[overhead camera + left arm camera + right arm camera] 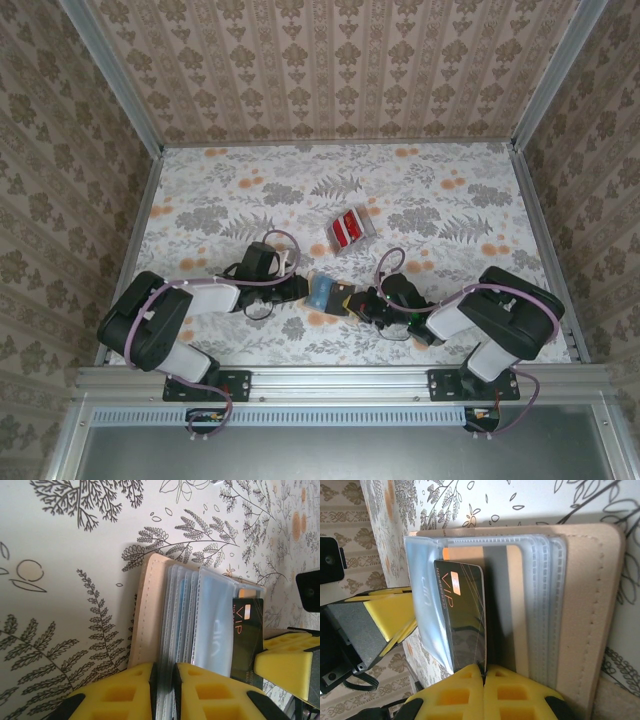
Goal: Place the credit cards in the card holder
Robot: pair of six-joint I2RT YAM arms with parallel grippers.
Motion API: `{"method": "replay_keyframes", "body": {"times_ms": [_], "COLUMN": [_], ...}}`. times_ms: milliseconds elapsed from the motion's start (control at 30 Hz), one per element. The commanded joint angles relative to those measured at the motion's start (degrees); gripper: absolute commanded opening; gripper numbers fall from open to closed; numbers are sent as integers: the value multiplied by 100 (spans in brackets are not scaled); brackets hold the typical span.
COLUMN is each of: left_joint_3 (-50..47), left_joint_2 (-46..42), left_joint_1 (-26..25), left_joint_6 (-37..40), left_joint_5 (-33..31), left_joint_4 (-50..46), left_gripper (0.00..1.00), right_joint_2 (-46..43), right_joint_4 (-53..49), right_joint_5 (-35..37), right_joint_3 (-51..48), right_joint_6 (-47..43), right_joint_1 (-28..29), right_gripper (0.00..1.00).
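Finds left gripper clamped on card holder sleeves, right gripper pinching black VIP card against them. Logs credit cards at twelve o'clock, apart.

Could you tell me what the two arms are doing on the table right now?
The left gripper has its jaws clamped on the clear sleeves of the open tan card holder, which lies on the floral table. The right gripper is shut on a black VIP card and holds it against the sleeves. Whether the card has entered a pocket is unclear. The red cards lie farther back on the table, untouched.
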Motion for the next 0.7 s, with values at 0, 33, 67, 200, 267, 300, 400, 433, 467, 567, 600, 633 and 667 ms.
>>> {"method": "replay_keyframes", "body": {"times_ms": [0,33,67,200,267,300,400,433,467,567,600,633,667], "left_joint_3": [-185,-194,-194,-205,-203,-203,-198,-203,-203,-221,-220,-220,-224], "left_joint_2": [-61,-60,-66,-65,-75,-85,-67,-60,-57,-39,-27,-25,-9], "left_joint_1": [-91,-89,-89,-98,-99,-105,-107,-107,-107,-115,-115,-115,-124], "left_joint_6": [-68,-78,-75,-80,-84,-81,-80,-96,-91,-101,-104,-105,-111], "left_joint_5": [10,11,7,10,7,2,-15,-9,-15,-17,-16,-20,-16], "left_joint_4": [-193,-170,-161,-139,-140,-134,-116,-105,-95,-62,-57,-45,-30], "left_gripper": [19,19,19,19,19,19,19,19,19,19,19,19,19], "right_joint_2": [178,149,113,-84,-262,-337,-523,-557,-589,-595,-579,-552,-504], "right_joint_4": [-216,-227,-265,-348,-593,-717,-915,-966,-1036,-1082,-1078,-1079,-1070], "right_joint_5": [382,448,533,1018,1283,1414,1757,1834,1828,1888,1921,1990,2068], "right_joint_3": [55,55,57,-15,15,36,55,51,67,81,88,111,134], "right_joint_6": [188,185,175,191,192,192,252,271,253,267,279,308,336], "right_joint_1": [-31,-27,-31,32,153,199,356,393,400,463,503,579,657], "right_gripper": [0,0,0,0,0,0,0,0,0,0,0,0,0]}}
